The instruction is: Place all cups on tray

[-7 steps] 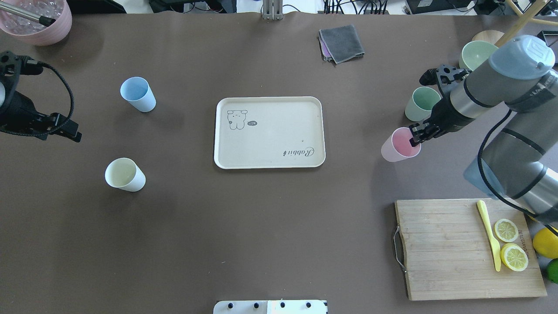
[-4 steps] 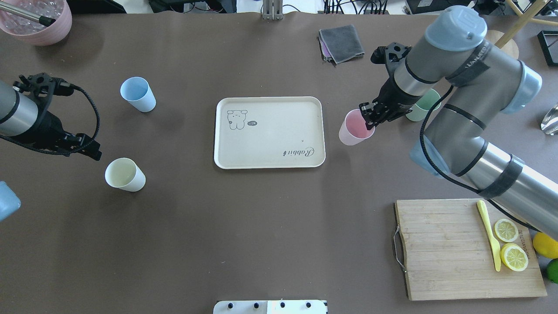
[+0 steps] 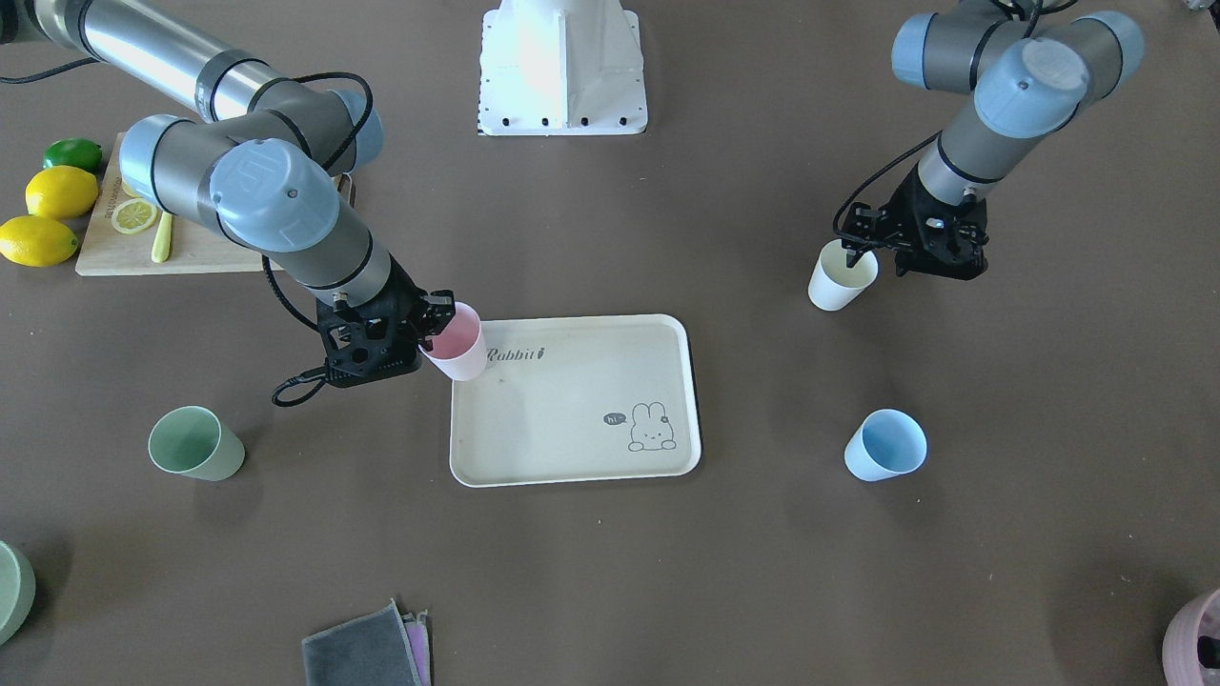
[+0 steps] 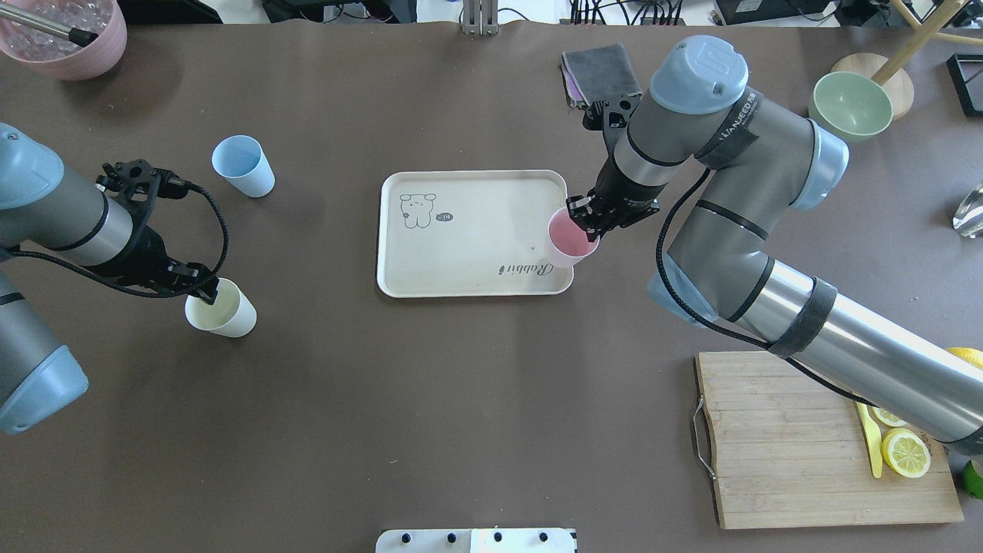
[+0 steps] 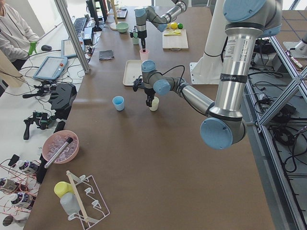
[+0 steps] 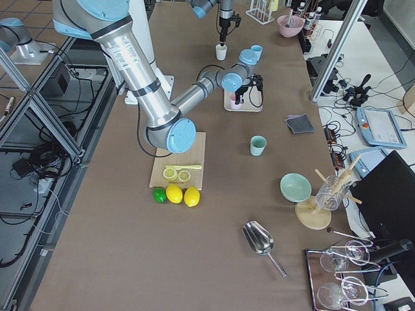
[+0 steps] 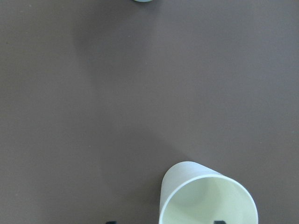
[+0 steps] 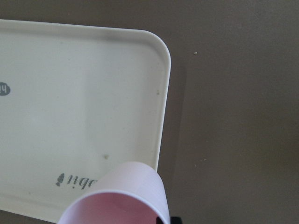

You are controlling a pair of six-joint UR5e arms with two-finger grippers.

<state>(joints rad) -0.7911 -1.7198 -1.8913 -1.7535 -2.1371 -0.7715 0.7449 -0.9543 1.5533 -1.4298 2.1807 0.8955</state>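
Pink cup [image 4: 572, 238] now over tray [image 4: 461, 286]; green cup [image 3: 195, 443] behind right arm [image 4: 722, 177] overhead

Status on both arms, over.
Right gripper shut on pink cup, at tray corner. Left gripper open, straddling cream cup wall. Blue cup, green cup on table. No obstruction seen.

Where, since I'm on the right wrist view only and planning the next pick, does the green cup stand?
Observer: The green cup stands upright on the table, off the tray, on the robot's right side.
Operator: What is the left arm doing?
Observer: The left gripper is open at the rim of the cream cup.
Operator: And the fourth?
Observer: The blue cup stands upright on the table, off the tray too.
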